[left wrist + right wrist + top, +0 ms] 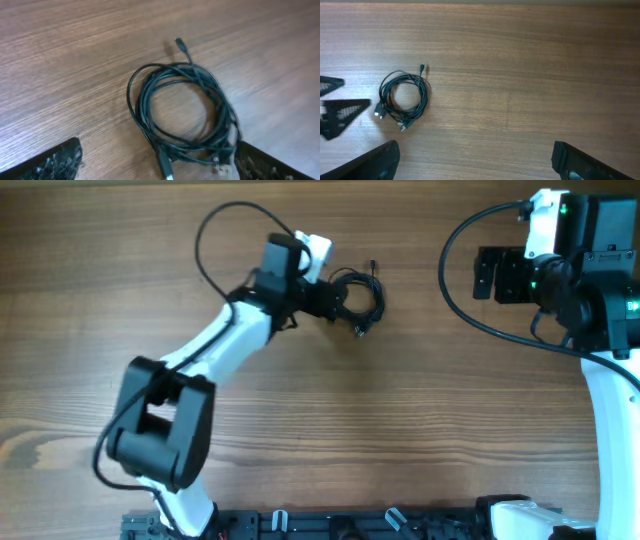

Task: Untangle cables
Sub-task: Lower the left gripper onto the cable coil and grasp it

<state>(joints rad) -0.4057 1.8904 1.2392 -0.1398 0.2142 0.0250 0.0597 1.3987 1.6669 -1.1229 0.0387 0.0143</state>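
Quick update from the remote seat: the cables (357,298) (140,107) (422,97) are sitting as one loose black coil flat on the wooden counter (420,400), several loops wound round each other and not separated at all. One small plug (181,45) pokes out past the far rim of the coil as the left wrist cam sees it, and another plug end (167,170) hangs off the near rim, pointing back toward the camera. The left fingers (325,300) (52,162) (342,112) are up above the coil, spread about as wide as they go, one to either side of its near edge. The finger on the right of that view hovers well above the outer loops, not touching them. Nothing is pinched between them; the coil just lies there. The right fingers (483,275) (585,162) are well away from the coil, off on the side opposite the left arm, also wide open with nothing in them. From the right wrist cam the coil looks small and far off, with only bare wood between those fingers.
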